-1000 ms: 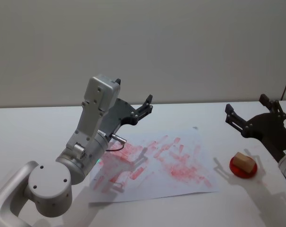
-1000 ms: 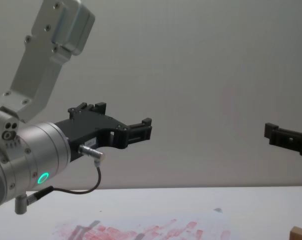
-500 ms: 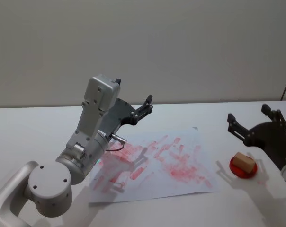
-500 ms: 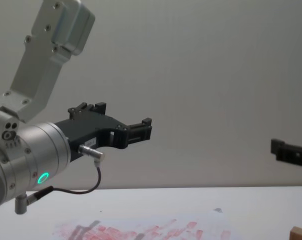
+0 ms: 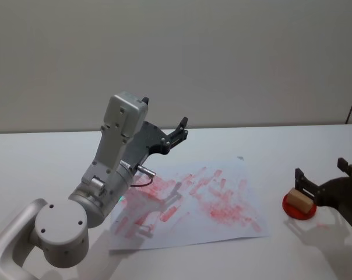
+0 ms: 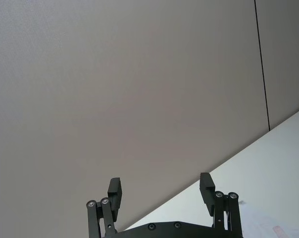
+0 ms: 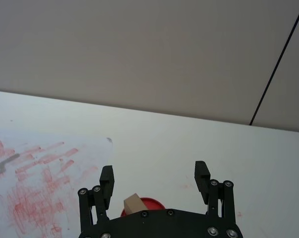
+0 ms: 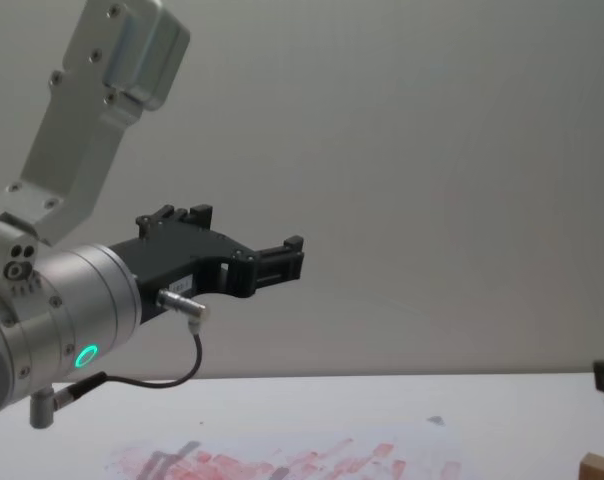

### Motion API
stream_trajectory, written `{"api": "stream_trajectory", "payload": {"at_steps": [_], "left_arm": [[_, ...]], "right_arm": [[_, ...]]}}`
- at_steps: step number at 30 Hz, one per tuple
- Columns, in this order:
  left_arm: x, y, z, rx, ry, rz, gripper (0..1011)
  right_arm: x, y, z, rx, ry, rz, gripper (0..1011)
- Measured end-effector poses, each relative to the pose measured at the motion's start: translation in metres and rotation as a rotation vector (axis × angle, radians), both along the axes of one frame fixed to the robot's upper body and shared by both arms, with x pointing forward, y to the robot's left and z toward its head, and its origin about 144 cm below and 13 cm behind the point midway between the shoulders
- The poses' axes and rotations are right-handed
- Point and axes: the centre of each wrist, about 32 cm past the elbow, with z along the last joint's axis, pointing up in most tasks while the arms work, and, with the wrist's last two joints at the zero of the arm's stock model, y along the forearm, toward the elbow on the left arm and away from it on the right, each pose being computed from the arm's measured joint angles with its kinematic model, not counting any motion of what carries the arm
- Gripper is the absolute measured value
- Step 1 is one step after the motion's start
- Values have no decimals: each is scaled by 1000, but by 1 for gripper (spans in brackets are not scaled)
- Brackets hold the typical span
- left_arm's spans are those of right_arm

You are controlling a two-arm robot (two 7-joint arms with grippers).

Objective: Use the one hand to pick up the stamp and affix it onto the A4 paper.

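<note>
The stamp [image 5: 298,199], a small light-brown wooden block, rests on a round red ink pad [image 5: 299,209] at the table's right side. My right gripper [image 5: 320,169] hovers open just above and behind it, with nothing between its fingers. In the right wrist view the stamp [image 7: 133,202] sits low between the spread fingers of the right gripper [image 7: 154,177], nearer one of them. The A4 paper [image 5: 193,201], covered in red prints, lies in the middle of the table. My left gripper [image 5: 179,129] is raised over the paper's far left corner, open and empty.
The left arm's large silver body [image 5: 100,186] stands over the left part of the paper. In the chest view the left gripper [image 8: 282,258] hangs high above the table. White table [image 5: 48,157] surrounds the sheet; a wall stands behind.
My right gripper has come down and drawn back toward me, from high over the pad to just above the stamp. The left arm has not moved.
</note>
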Motion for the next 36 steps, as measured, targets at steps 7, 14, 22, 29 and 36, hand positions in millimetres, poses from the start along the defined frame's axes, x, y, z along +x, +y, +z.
{"api": "stream_trajectory", "payload": {"at_steps": [7, 14, 22, 29, 36], "left_arm": [[0, 0, 0, 0, 0, 0, 1001], [0, 0, 0, 0, 0, 0, 1001], [0, 0, 0, 0, 0, 0, 1001], [0, 0, 0, 0, 0, 0, 1001], [0, 0, 0, 0, 0, 0, 1001]], "right_arm": [[-2, -2, -2, -22, 45, -13, 1001], [3, -3, -6, -33, 85, -5, 1001], [10, -4, -11, -35, 129, 8, 1001], [15, -4, -15, -34, 161, 20, 1001], [20, -3, -19, -32, 185, 35, 1001]]}}
